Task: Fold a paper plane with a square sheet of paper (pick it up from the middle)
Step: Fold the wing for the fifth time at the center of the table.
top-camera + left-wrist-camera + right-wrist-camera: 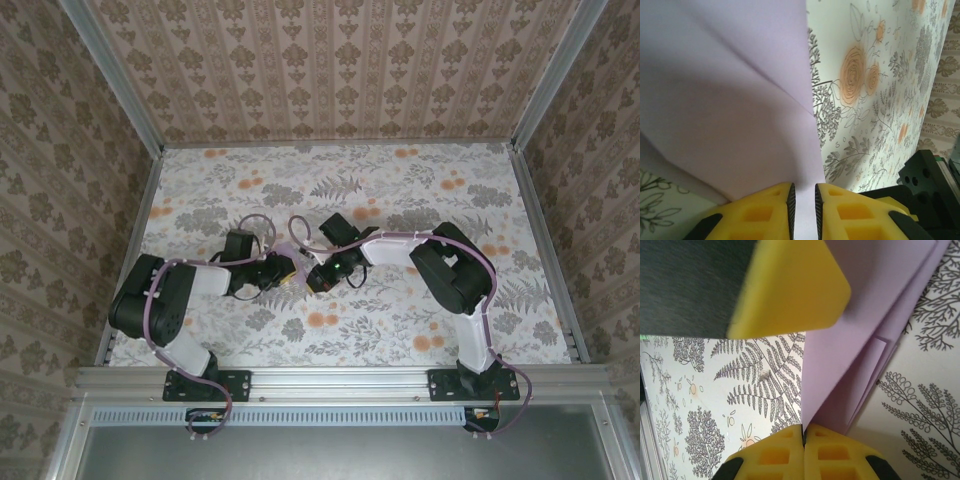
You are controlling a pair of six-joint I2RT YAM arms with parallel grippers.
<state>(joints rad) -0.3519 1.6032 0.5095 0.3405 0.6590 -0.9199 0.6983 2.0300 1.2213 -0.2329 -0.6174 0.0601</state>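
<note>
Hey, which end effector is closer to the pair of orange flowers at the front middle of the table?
Right. The right end effector sits just behind the flowers; the left end effector is behind them and further left.

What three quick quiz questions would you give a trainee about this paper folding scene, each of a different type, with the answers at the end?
1. True or false: the right tool is shut on the lilac paper.
2. Pick one: the table cover is printed with A) plain white, B) flowers and ferns, C) checks.
3. Short answer: what colour are the fingers of the left tool?

Key: 1 true; 2 B; 3 yellow.
</note>
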